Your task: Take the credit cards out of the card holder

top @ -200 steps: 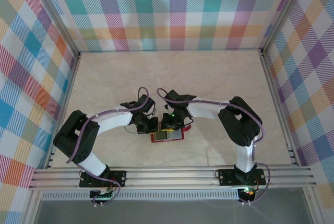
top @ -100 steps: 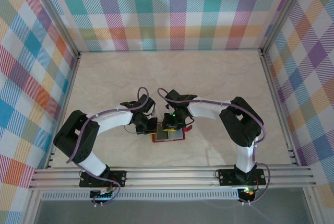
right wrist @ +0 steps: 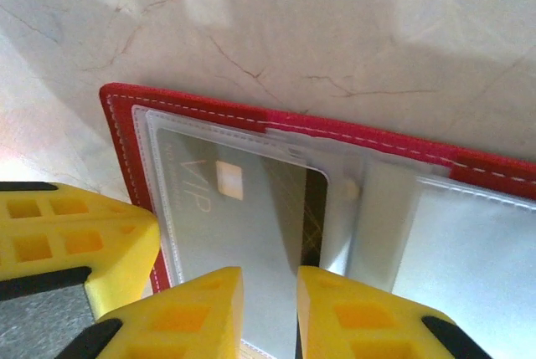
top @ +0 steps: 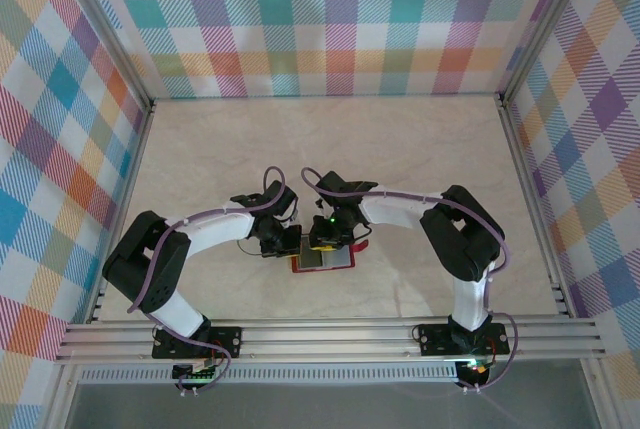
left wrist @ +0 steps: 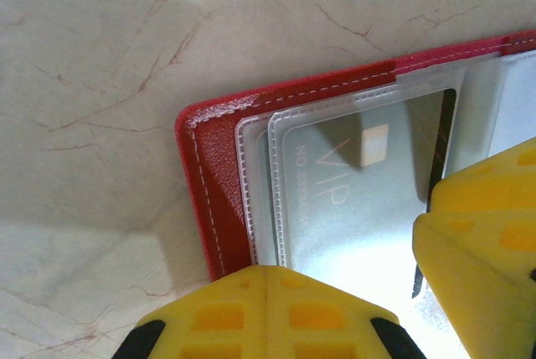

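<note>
The red card holder point(top: 322, 261) lies open and flat on the marble table, between the two arms. In its clear left pocket sits a pale credit card point(right wrist: 243, 217) marked VIP, with a dark band along its right edge. The same credit card point(left wrist: 360, 183) lies just beyond my left gripper point(left wrist: 268, 296), which is shut, tips down on the holder's left pocket edge point(left wrist: 213, 200). My right gripper point(right wrist: 270, 313) stands with its jaws a little apart, tips resting on the card, whose surface shows in the gap. From above, left gripper point(top: 293, 247) and right gripper point(top: 322, 247) nearly touch.
A second clear pocket point(right wrist: 469, 242) fills the holder's right half. Bare marble table point(top: 330, 149) stretches behind the holder. Plaid walls point(top: 330, 19) close in the back and sides, and an aluminium rail point(top: 330, 337) runs along the near edge.
</note>
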`<state>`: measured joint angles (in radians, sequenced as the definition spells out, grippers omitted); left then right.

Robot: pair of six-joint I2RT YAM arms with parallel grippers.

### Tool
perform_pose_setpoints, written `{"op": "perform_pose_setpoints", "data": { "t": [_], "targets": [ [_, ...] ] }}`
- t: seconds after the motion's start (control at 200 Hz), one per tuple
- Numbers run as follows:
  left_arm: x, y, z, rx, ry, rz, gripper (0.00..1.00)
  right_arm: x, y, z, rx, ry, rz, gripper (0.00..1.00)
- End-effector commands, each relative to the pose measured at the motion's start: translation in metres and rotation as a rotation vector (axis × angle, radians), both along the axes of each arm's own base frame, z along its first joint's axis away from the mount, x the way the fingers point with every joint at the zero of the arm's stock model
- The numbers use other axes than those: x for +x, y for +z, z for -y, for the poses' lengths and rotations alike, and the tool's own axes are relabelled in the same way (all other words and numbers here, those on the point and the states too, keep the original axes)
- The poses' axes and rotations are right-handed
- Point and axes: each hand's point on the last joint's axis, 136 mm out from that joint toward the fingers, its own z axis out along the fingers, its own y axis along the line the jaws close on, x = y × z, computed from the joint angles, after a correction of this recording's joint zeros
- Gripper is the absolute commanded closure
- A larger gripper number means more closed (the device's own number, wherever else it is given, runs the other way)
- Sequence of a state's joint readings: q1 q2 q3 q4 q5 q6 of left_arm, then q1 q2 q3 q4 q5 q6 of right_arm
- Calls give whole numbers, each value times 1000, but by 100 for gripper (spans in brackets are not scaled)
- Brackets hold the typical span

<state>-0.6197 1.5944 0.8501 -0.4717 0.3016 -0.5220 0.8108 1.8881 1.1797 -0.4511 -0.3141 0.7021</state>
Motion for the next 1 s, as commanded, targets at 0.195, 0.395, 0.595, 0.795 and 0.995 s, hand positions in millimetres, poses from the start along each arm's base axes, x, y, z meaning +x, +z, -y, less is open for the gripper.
{"op": "perform_pose_setpoints", "data": {
  "t": [0.195, 0.395, 0.595, 0.795, 0.995],
  "targets": [
    [1, 3, 1, 12, -22, 5, 95, -2, -5, -4, 26, 11, -30, 75],
    [1, 3, 1, 13, -21, 7, 95, -3, -12, -1, 1, 9, -43, 75],
    [1, 2, 1, 15, -22, 5, 95, -2, -11, 10, -57, 3, -18, 75],
    [1, 3, 1, 14, -21, 6, 95, 2, -1, 15, -78, 5, 18, 75],
    [1, 3, 0, 16, -20, 6, 95, 4, 6, 14, -72, 8, 32, 74]
  ]
}}
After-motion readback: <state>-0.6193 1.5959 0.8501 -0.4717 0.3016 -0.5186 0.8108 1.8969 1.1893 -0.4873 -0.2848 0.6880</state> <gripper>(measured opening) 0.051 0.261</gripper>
